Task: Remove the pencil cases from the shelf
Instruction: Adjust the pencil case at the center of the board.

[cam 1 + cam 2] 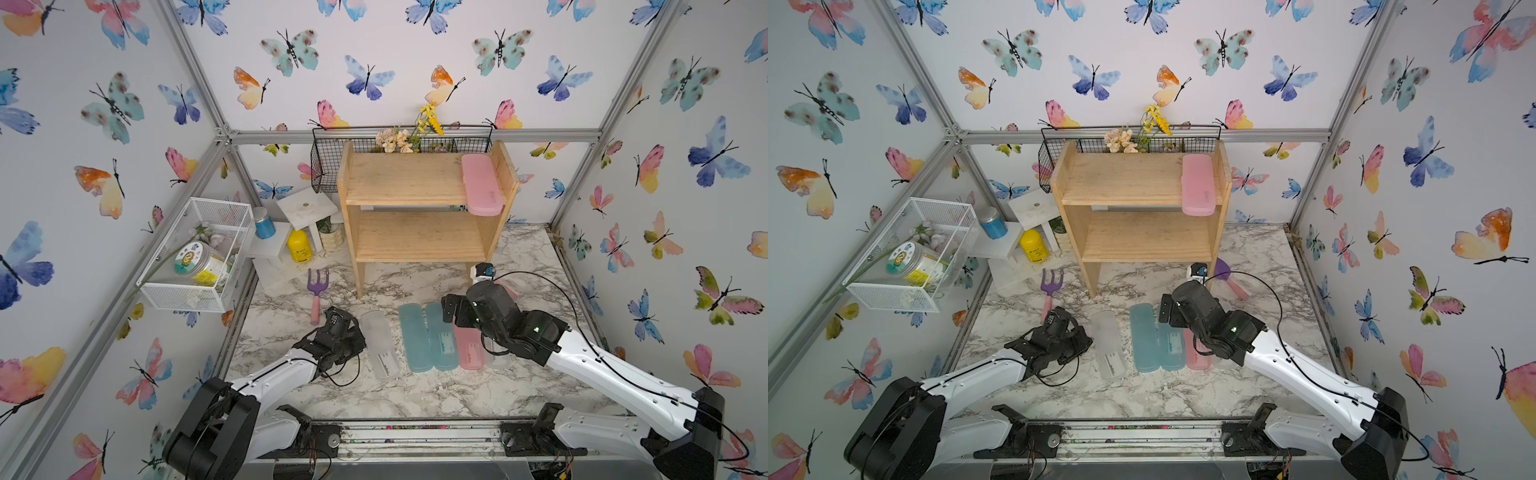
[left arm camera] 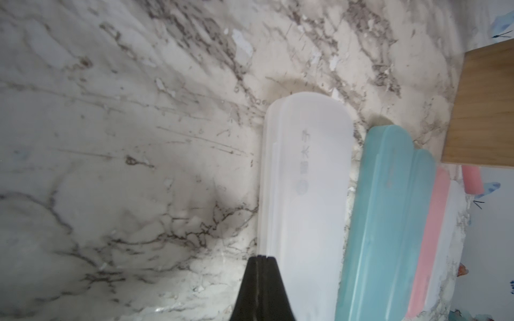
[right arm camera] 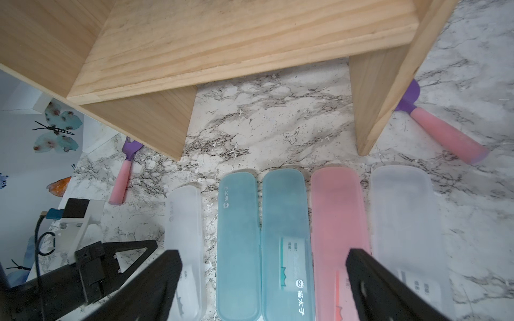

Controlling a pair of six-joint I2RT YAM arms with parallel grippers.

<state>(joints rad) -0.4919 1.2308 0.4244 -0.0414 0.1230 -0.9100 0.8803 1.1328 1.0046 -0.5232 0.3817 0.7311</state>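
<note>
Black left tool (image 2: 258,258): you have its tips pressed together with nothing between them, sitting at the long edge of the left white pencil case (image 2: 306,194); contact cannot be confirmed from the wrist view. Right tool (image 3: 262,258): jaws spread wide, empty, hanging above the row of cases on the worktop (image 1: 415,395). The row lies flat and parallel in front of the shelf (image 1: 407,178). From the robot's left it reads left white pencil case, first teal pencil case (image 3: 239,236), second teal pencil case (image 3: 283,211) touching it along the side, pink pencil case (image 3: 336,211), and right white pencil case (image 3: 403,222). One pink shelf case (image 1: 483,185) is on the top tier at its right end, against the side panel, its near end overhanging the front edge. All the cases are frosted plastic, long and flat with rounded ends; the second teal one carries a small printed label (image 3: 290,261). The shelf is pale wood with visible grain, solid side panels and short legs; the worktop has a grey-veined marble pattern. Containers: a black wire basket (image 1: 328,166) behind the shelf holds artificial flowers (image 1: 395,139), and a white mesh basket (image 1: 199,253) on the left wall holds a labelled jar (image 1: 195,264). A purple garden fork (image 1: 318,291) with a pink handle lies on the worktop near the shelf's left leg.
</note>
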